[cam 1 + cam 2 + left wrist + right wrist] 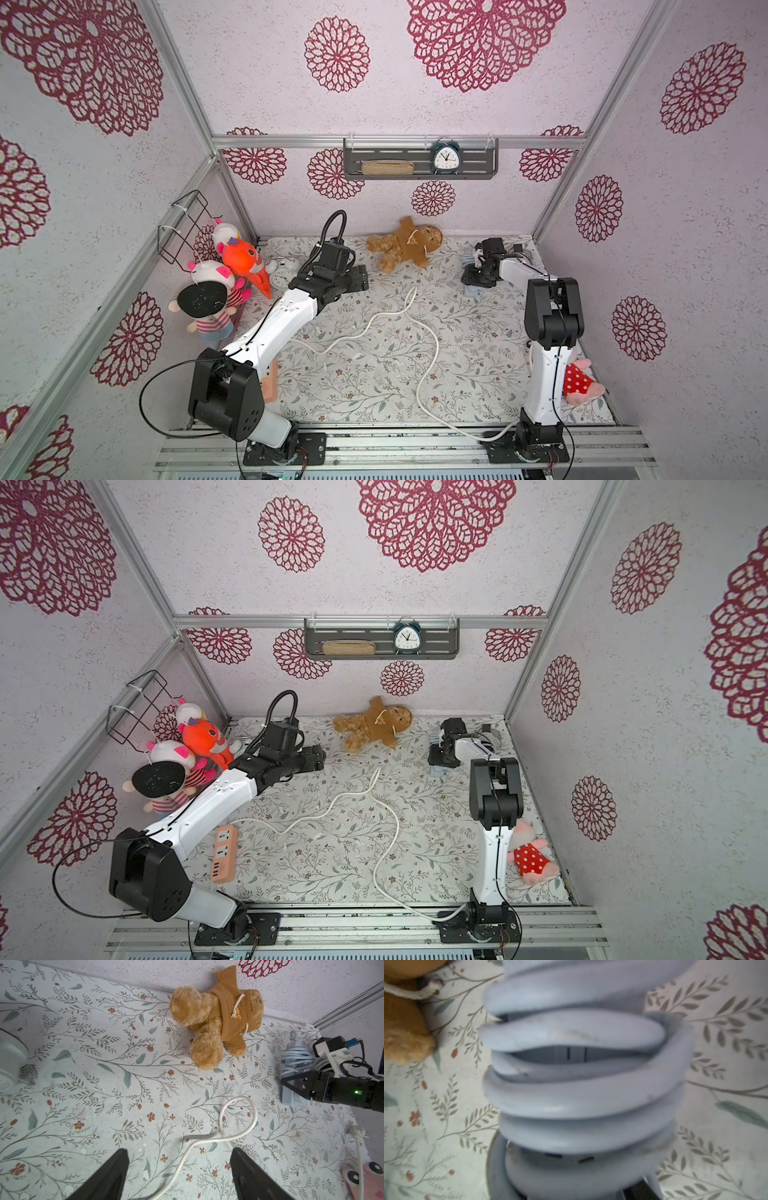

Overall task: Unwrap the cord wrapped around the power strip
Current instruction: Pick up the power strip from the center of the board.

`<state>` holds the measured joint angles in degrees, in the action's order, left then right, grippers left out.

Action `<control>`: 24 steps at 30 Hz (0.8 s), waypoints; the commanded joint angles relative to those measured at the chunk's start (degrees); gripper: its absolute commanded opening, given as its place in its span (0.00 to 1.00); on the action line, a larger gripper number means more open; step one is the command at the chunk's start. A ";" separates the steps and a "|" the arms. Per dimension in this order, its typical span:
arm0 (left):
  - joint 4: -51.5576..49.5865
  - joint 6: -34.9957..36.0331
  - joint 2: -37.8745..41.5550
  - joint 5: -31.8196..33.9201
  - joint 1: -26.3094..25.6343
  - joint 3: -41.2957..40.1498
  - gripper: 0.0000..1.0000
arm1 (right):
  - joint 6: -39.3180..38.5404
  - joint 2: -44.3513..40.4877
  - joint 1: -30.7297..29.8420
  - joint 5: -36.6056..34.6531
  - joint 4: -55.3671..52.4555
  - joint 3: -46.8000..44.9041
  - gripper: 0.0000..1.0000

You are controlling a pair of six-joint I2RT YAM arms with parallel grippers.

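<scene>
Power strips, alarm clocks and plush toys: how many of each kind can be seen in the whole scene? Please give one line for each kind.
Power strips: 2, orange power strip, blue power strip
Alarm clocks: 2, shelf clock, table clock
Plush toys: 6, teddy bear, orange fox, white plush, pink-eared pig, black-headed doll, polka-dot plush
Total: 10

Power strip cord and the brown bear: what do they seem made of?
Cord: pale blue, smooth matte sheath, probably flexible plastic or rubber; it bends in rounded coils, lightly scuffed. Bear: fuzzy plush pile; its hoodie looks like matte fleece.
</scene>
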<state>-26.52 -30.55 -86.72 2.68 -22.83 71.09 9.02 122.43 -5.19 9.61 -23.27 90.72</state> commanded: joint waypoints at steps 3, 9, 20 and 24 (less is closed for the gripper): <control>5.10 -3.52 -0.19 -5.93 0.33 -0.49 0.81 | -2.05 -11.20 -0.35 16.31 2.08 -3.52 0.25; 8.80 -5.56 0.22 -9.05 0.58 -2.23 0.78 | -12.74 -20.04 -3.50 29.13 0.15 -9.11 0.23; 28.51 -18.11 -6.16 -26.50 0.16 -3.44 0.97 | -33.39 -27.27 -15.95 23.58 -4.16 -13.04 0.16; 36.75 -21.98 -8.65 -26.22 -1.79 -5.96 0.97 | -32.88 -25.18 -18.19 25.72 -5.14 -9.39 0.15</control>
<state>1.08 -47.11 -93.60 -20.73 -23.38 66.57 -20.93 97.95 -23.11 32.32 -29.80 77.32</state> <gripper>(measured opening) 0.974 0.520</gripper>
